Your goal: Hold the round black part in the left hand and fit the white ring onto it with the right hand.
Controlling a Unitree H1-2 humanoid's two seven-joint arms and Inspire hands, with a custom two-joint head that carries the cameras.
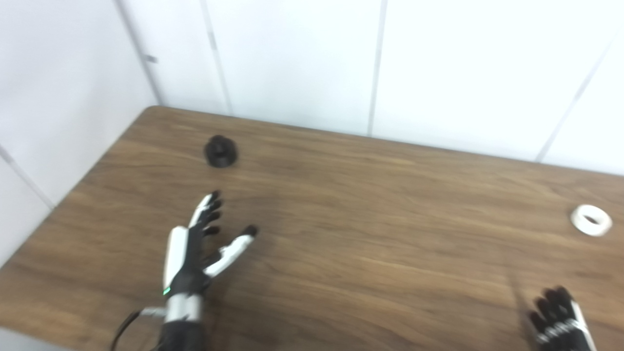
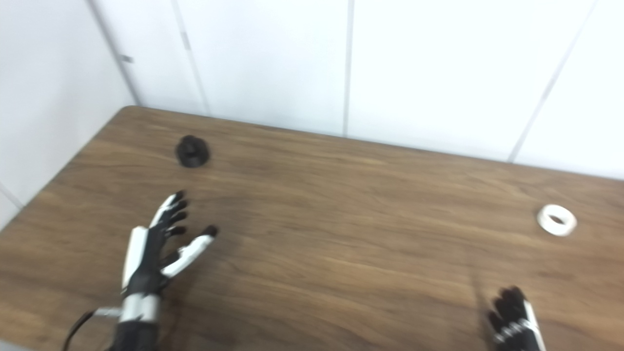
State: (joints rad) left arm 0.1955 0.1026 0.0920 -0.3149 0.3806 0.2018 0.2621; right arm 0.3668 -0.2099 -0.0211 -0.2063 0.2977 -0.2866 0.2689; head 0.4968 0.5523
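Brown wood-grain table, set against white panelled walls at the back and left. Frames were slightly blurred.

Left hand hovered over the near-left part of the table, released, fingers stretched forward and spread, thumb angled out to the right. It held nothing and touched no object. Right hand showed only partly at the bottom right edge; fingers appeared apart with nothing in them, the rest cut off by the frame.

Black part lay on the table near the far-left corner, beyond the left hand's fingertips and apart from them. White ring lay flat near the right edge, beyond the right hand, well apart from the black part.

The middle of the table between the two objects was bare wood.
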